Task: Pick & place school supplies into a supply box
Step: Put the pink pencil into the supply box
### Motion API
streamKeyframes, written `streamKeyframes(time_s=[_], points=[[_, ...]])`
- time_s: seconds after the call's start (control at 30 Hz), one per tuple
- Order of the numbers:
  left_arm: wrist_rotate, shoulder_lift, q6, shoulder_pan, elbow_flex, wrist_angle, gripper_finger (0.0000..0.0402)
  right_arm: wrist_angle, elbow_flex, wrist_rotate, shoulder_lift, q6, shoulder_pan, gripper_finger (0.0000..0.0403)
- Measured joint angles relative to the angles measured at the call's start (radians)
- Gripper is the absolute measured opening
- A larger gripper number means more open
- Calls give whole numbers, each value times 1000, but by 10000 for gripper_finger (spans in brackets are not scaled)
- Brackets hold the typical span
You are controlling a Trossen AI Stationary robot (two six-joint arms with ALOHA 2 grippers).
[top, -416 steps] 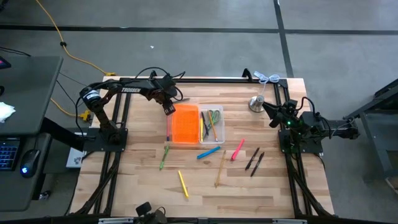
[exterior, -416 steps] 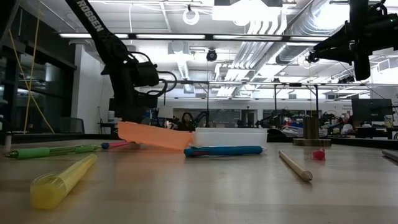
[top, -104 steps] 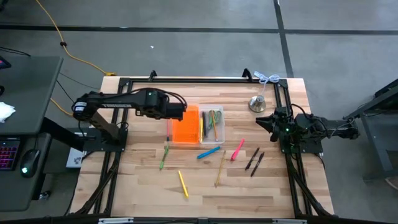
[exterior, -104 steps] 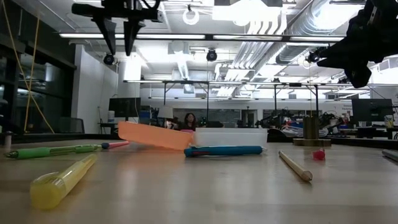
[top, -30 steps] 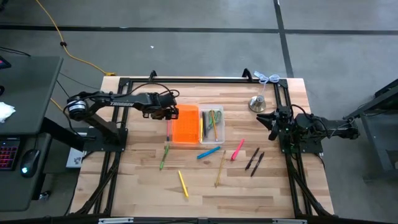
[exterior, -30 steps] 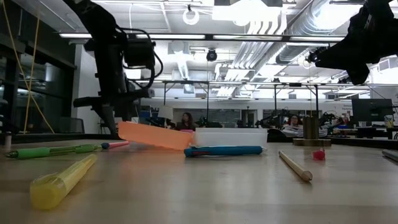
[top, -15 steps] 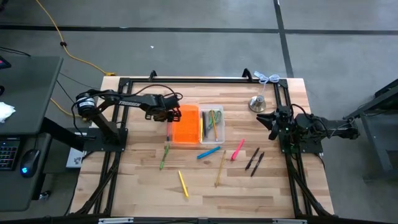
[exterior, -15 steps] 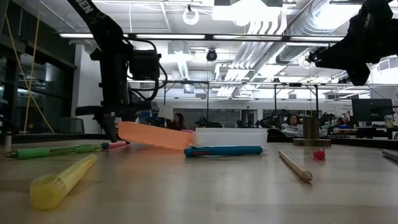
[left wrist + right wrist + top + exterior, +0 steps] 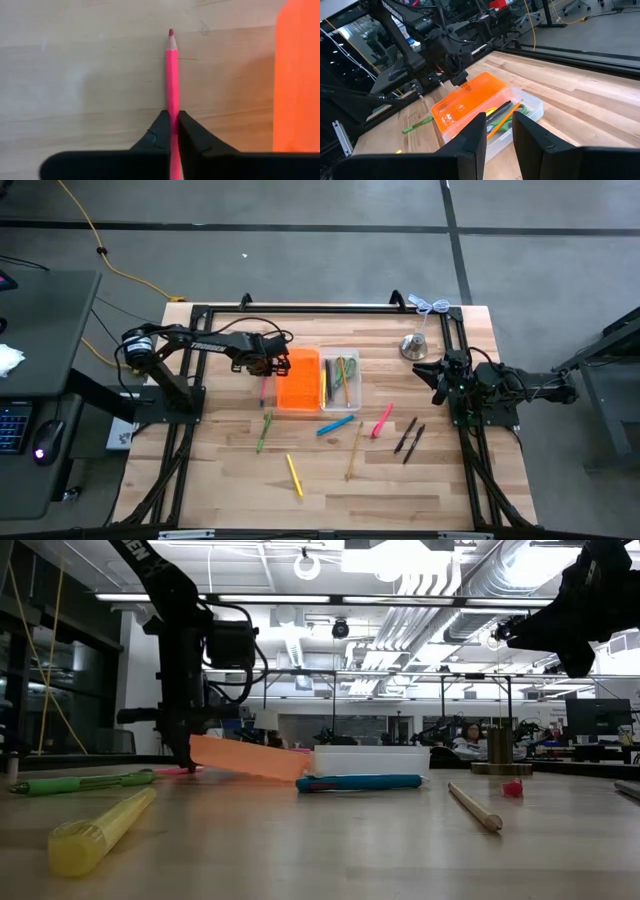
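The supply box sits in the middle of the table, with its orange half (image 9: pixel 298 380) to the left of the clear tray (image 9: pixel 341 380). The tray holds a few pens and the green scissors. A pink pencil (image 9: pixel 263 389) lies just left of the orange half. My left gripper (image 9: pixel 266 370) stands over the pencil, shut on it. In the low view the left gripper (image 9: pixel 186 758) reaches down to the table beside the orange half (image 9: pixel 250 758). My right gripper (image 9: pixel 432 373) waits open at the table's right edge. My left gripper pinches the pink pencil's shaft (image 9: pixel 173 112) between its two fingers, which come from above, pointing down, and lie across the pencil. The sharpened tip (image 9: pixel 171 33) sticks out beyond the fingers. The pencil lies level at table height; I cannot tell whether it is lifted clear.
On the near half of the table lie a green pen (image 9: pixel 264 432), a yellow highlighter (image 9: pixel 294 475), a blue pen (image 9: pixel 335 425), a wooden pencil (image 9: pixel 354 450), a pink marker (image 9: pixel 382 421) and two black pens (image 9: pixel 408 440). A silver bell (image 9: pixel 411 345) stands far right.
My left gripper has come down next to the orange half, onto the pink pencil. The pencil has shifted a little toward the table's left, away from the box.
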State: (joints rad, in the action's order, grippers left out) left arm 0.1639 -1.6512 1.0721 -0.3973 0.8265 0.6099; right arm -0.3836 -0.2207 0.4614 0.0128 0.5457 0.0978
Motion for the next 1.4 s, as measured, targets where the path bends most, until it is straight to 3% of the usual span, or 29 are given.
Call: streamKeyframes(time_s=[0.13, 0.5, 0.7, 1.0, 1.4], points=[[8, 0, 2, 0, 0, 6, 20, 0, 0, 0, 0, 0, 0, 71], [22, 13, -4, 0, -1, 22, 31, 0, 0, 0, 0, 0, 0, 71], [106, 74, 2, -6, -13, 126, 24, 0, 0, 0, 0, 0, 0, 71], [106, 212, 13, -4, -8, 267, 23, 0, 0, 0, 0, 0, 0, 71], [130, 410, 58, -3, -6, 314, 21, 0, 0, 0, 0, -2, 0, 71]])
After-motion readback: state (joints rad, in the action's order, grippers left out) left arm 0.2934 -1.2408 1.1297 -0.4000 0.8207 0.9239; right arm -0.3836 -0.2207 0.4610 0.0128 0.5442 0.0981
